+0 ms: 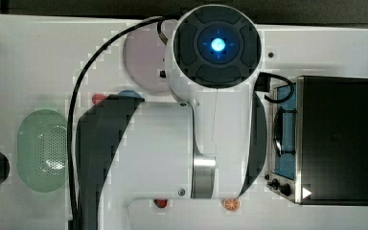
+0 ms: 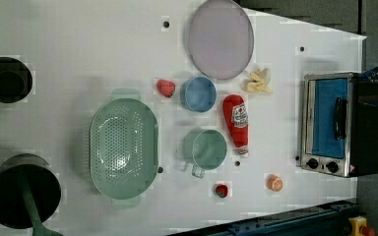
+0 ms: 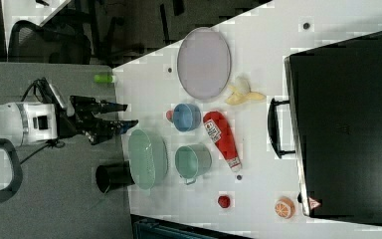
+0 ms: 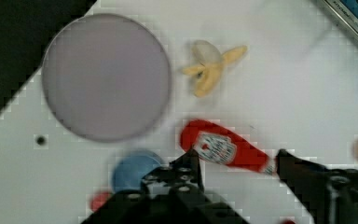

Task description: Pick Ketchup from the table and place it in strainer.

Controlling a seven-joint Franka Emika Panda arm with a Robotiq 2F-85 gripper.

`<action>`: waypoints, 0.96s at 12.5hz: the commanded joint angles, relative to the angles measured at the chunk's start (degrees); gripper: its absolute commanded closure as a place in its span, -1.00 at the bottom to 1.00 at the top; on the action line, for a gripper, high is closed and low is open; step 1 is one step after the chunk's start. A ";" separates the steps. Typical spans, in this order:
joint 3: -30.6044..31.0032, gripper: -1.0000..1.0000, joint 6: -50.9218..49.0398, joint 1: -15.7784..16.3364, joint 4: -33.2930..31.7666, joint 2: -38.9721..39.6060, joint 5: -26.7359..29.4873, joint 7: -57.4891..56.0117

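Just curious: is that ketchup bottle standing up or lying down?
Lying down. The Ketchup rests flat on the table, its label facing up and its white cap pointing away from the plate.

Bright even overhead light, white counter (image 2: 78, 44) slightly washed out, soft faint shadows beside objects, blocky compression throughout, wrist view motion-blurred

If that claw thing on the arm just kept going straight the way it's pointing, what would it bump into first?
Most likely the ketchup bottle: in the wrist view it lies flat on the table between the open fingers of the end effector, which hangs well above it. Depth is unclear, so this is a rough guess.
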 commanded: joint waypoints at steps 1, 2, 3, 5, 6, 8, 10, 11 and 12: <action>2.59 -0.59 -6.91 -5.90 -6.42 -11.50 1.05 -4.95; 2.63 -0.80 -6.82 -5.90 -6.56 -11.36 1.05 -4.95; 2.80 -0.99 -6.71 -5.86 -6.82 -11.03 1.06 -5.13; 3.49 -1.00 -6.54 -5.77 -8.03 -9.59 1.06 -5.95; 3.97 -1.00 -6.49 -5.75 -8.88 -8.47 1.06 -6.65; 5.09 -1.00 -4.90 -5.57 -11.07 -5.70 1.06 -10.04; 6.16 -1.00 -0.06 -5.40 -14.62 -3.12 1.05 -17.90; 6.54 -1.00 3.69 -5.37 -16.80 -2.03 1.05 -22.88; 6.79 -1.00 8.12 -5.34 -18.95 -1.02 1.05 -28.10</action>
